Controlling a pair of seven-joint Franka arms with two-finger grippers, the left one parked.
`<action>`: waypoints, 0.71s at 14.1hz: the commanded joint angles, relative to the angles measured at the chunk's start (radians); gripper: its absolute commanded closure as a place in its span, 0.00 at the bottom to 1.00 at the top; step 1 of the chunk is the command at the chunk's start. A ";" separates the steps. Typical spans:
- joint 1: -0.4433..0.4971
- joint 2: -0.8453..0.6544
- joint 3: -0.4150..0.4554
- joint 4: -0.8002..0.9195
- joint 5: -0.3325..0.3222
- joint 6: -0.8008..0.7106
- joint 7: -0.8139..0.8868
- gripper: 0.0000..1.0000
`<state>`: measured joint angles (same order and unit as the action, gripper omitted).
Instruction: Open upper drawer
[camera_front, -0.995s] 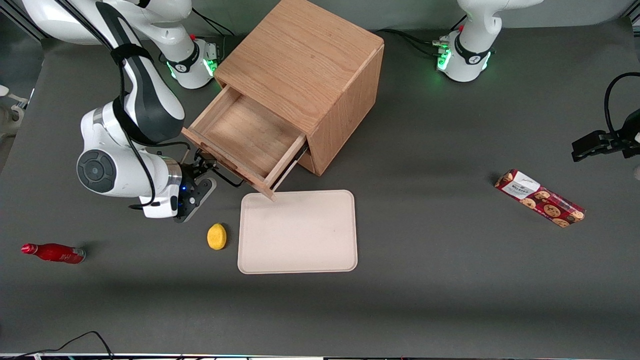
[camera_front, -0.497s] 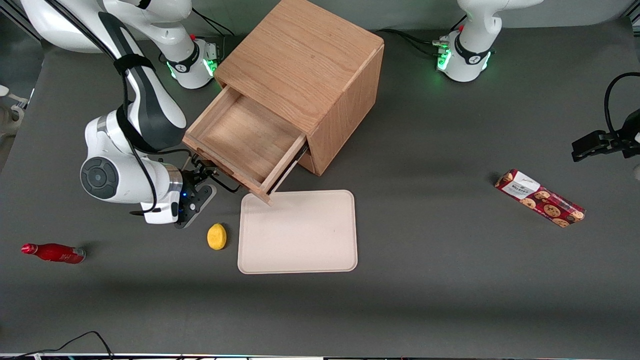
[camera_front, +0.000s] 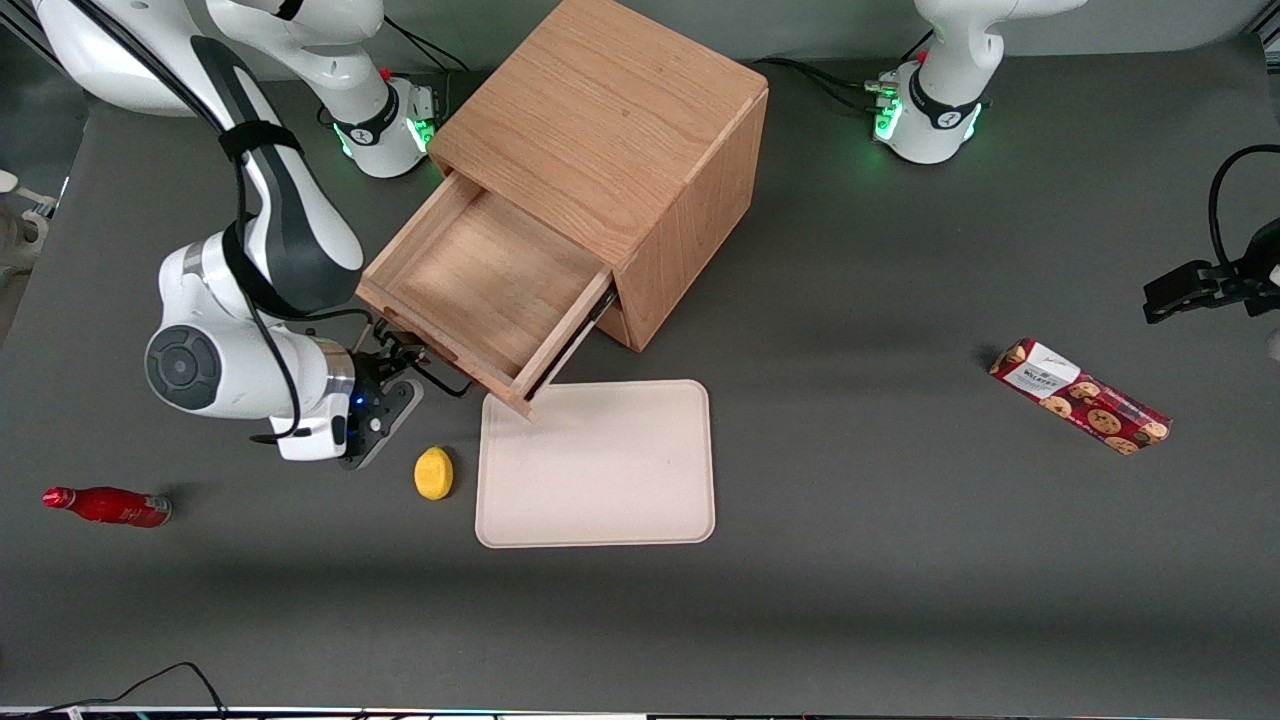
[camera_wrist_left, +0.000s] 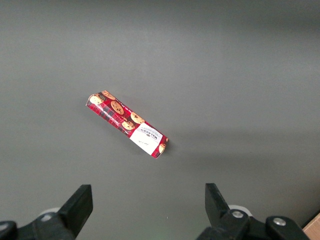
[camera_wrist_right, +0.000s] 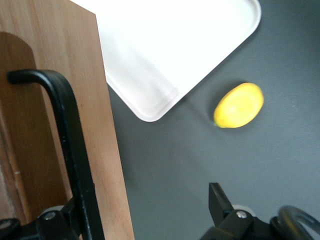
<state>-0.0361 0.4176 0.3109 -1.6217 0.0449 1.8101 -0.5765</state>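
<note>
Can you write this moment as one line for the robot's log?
task: open upper drawer | drawer: pulled partway out | gripper: open, at the black handle | lemon: on table nearby

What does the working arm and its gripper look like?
Glossy white links with dark grey-black joint sections, a round grey cap on the wrist housing, and a black cable strapped along the arm. The gripper, in front of the upper drawer, is black with a small blue light. The base glows green.

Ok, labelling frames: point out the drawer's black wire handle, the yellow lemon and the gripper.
Black wire handle (camera_wrist_right: 70, 135), right wrist view, its bar.
Yellow lemon (camera_front: 433, 473), front view, its middle.
Gripper (camera_front: 400, 352), front view, between fingertips at handle.
</note>
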 joint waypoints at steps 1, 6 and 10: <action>-0.008 0.036 -0.001 0.058 -0.031 0.001 -0.034 0.00; -0.014 0.052 -0.012 0.082 -0.048 0.001 -0.062 0.00; -0.018 0.029 -0.010 0.120 -0.037 -0.026 -0.037 0.00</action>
<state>-0.0424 0.4485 0.3018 -1.5633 0.0296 1.8065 -0.6096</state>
